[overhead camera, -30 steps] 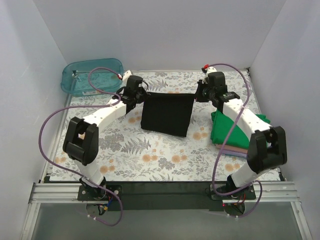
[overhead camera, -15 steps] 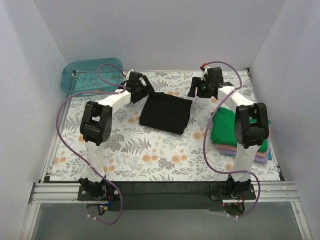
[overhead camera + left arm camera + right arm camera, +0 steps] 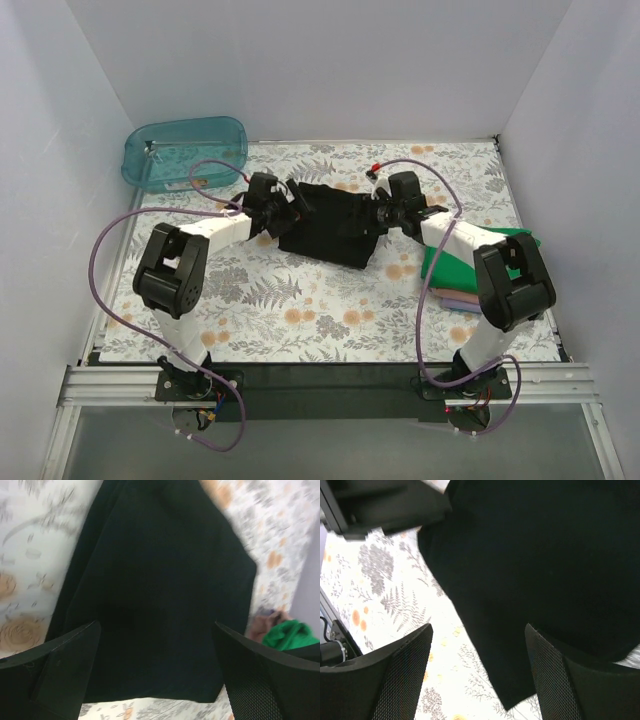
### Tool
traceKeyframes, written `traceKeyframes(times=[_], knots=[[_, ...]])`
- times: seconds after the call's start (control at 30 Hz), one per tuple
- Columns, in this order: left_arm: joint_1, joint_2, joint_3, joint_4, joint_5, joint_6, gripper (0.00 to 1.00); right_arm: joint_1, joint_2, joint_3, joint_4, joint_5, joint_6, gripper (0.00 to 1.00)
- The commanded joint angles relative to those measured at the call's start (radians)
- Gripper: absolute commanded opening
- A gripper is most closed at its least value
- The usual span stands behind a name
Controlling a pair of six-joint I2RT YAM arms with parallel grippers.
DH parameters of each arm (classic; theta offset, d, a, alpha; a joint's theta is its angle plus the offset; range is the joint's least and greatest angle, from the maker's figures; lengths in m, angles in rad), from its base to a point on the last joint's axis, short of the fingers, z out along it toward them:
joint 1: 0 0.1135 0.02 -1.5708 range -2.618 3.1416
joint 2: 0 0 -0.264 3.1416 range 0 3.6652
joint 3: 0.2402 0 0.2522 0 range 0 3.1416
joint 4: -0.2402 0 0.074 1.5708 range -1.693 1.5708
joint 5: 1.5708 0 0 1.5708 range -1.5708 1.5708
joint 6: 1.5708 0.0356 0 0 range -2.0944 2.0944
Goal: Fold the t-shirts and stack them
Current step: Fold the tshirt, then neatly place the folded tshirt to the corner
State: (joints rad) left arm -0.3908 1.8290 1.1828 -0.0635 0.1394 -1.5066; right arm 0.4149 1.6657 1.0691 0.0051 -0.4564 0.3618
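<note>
A black t-shirt [image 3: 330,228] lies folded flat in the middle of the floral table [image 3: 300,300]. My left gripper [image 3: 291,207] stands open at its left edge, jaws wide apart over the black cloth [image 3: 160,590] with nothing between them. My right gripper [image 3: 374,216] is open at the shirt's right edge, low over the cloth [image 3: 545,565], also holding nothing. A green t-shirt [image 3: 452,260] tops a folded stack at the right, with tan-pink and lavender layers [image 3: 462,301] showing beneath it. The left wrist view catches the green shirt [image 3: 289,634] at its right edge.
A teal plastic tub [image 3: 185,150] sits at the far left corner. White walls close in the table at the back and on both sides. Purple cables loop off both arms. The left gripper's body [image 3: 385,502] shows at the top left of the right wrist view.
Both grippers let go of the black t-shirt's far corners and opened. The shirt dropped flat. Both grippers then came down and inward to its left and right edges.
</note>
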Motion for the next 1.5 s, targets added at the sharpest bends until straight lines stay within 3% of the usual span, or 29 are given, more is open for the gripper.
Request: traceKeyframes(times=[0.0,0.17,0.37,0.47,0.6,0.83,0.9,1.0,1.23,1.47], knots=[[-0.013,0.01,-0.101,0.034,0.074,-0.046,0.93,0.008,0.068,-0.044,0.09,-0.028,0.051,0.81],[-0.026,-0.049,-0.28,0.091,0.075,-0.081,0.93,0.03,0.108,-0.148,0.102,0.013,0.052,0.82],[-0.175,-0.192,-0.576,0.09,-0.015,-0.173,0.94,0.093,0.051,-0.337,0.102,0.103,0.037,0.85],[-0.218,-0.319,-0.73,0.07,-0.064,-0.224,0.94,0.128,-0.027,-0.443,0.101,0.169,0.057,0.85],[-0.253,-0.522,-0.841,-0.082,-0.126,-0.285,0.94,0.2,-0.191,-0.576,0.093,0.231,0.086,0.86],[-0.281,-0.954,-0.824,-0.407,-0.189,-0.297,0.94,0.259,-0.515,-0.695,-0.051,0.298,0.115,0.86],[-0.29,-1.034,-0.789,-0.43,-0.153,-0.3,0.94,0.268,-0.616,-0.637,-0.121,0.282,0.037,0.98],[-0.293,-1.151,-0.703,-0.455,-0.21,-0.267,0.94,0.269,-0.732,-0.493,-0.343,0.383,-0.01,0.98],[-0.293,-1.096,-0.508,-0.694,-0.547,-0.284,0.94,0.269,-0.899,-0.437,-0.386,0.576,0.022,0.98],[-0.292,-0.987,-0.535,-0.636,-0.541,-0.288,0.94,0.268,-0.759,-0.402,-0.395,0.751,0.062,0.98]])
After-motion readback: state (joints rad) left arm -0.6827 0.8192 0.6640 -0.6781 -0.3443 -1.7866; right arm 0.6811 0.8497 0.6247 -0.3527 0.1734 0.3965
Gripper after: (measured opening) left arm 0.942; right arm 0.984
